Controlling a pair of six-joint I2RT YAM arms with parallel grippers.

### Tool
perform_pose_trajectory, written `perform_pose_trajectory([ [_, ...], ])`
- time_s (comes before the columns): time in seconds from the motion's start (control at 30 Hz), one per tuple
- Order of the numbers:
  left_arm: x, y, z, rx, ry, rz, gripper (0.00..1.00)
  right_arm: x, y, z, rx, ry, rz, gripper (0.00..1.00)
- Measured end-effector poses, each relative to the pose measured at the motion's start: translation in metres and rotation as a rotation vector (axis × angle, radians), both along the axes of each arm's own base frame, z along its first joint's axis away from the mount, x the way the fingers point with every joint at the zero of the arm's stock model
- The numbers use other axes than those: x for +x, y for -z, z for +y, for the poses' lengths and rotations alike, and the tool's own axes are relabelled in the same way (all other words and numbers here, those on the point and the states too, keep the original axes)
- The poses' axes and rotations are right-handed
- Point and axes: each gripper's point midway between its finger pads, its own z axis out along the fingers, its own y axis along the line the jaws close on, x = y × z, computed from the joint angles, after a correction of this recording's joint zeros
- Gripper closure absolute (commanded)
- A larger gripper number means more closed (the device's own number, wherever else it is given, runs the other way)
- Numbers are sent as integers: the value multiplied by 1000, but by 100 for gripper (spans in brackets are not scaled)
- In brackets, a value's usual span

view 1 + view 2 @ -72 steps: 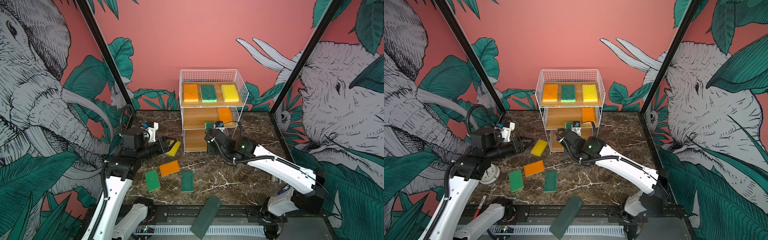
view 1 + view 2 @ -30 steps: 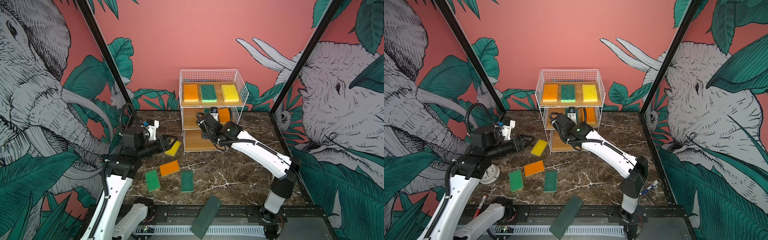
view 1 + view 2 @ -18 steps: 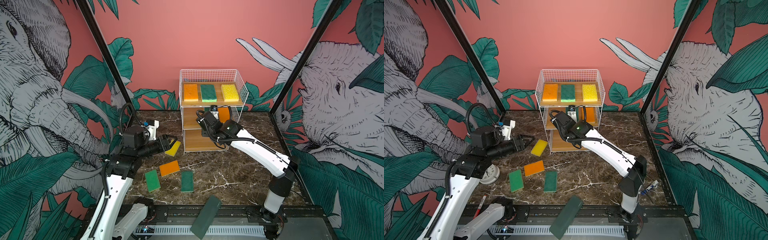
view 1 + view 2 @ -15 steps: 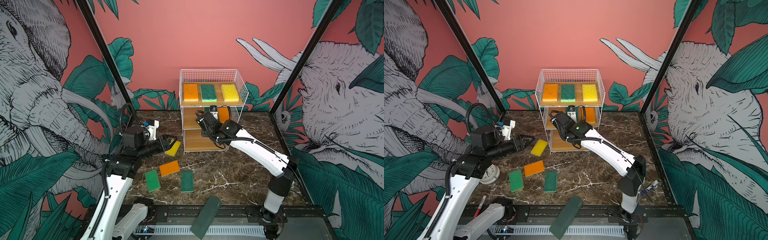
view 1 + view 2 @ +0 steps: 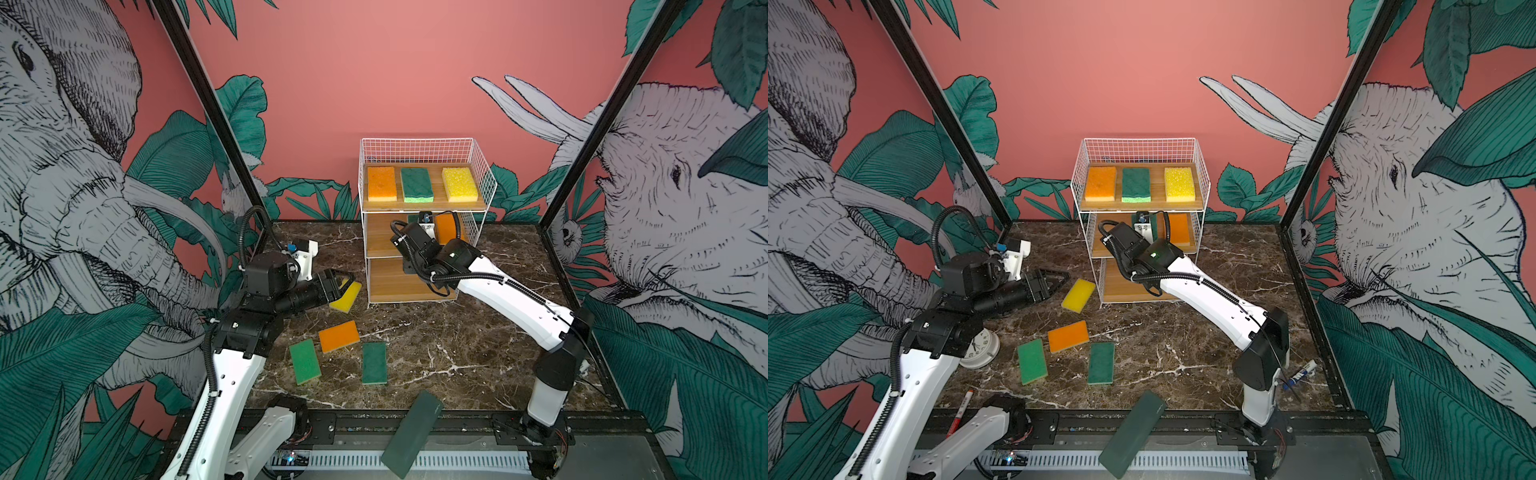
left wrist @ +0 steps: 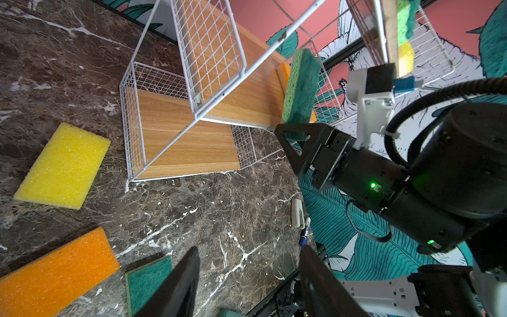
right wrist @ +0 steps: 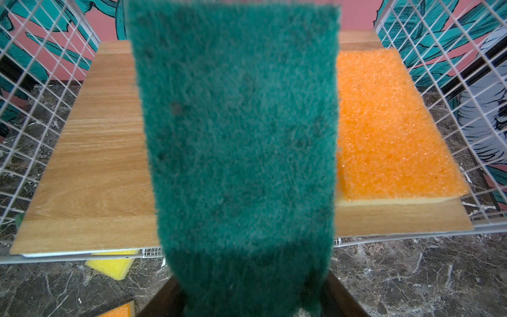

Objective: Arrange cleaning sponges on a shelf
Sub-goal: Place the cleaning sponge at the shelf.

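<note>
Right wrist view: green sponge (image 7: pixel 238 153) clamped in right gripper (image 6: pixel 297 137), held over middle board of shelf (image 7: pixel 90 164), just beside orange sponge (image 7: pixel 384 131). Left gripper (image 6: pixel 248 277) open, empty, near yellow sponge (image 6: pixel 63 167) on tabletop. Risk: releasing tilted, could land overlapping orange one or slip off front edge.
</note>
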Motion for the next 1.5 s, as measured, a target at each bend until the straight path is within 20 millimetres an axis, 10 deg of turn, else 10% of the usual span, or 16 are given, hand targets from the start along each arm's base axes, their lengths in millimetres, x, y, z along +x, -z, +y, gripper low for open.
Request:
perform_pose_trajectory([
  [1.5,2,0,-1,-7,-4,9,40,11,4,0,14,5,-19,33],
])
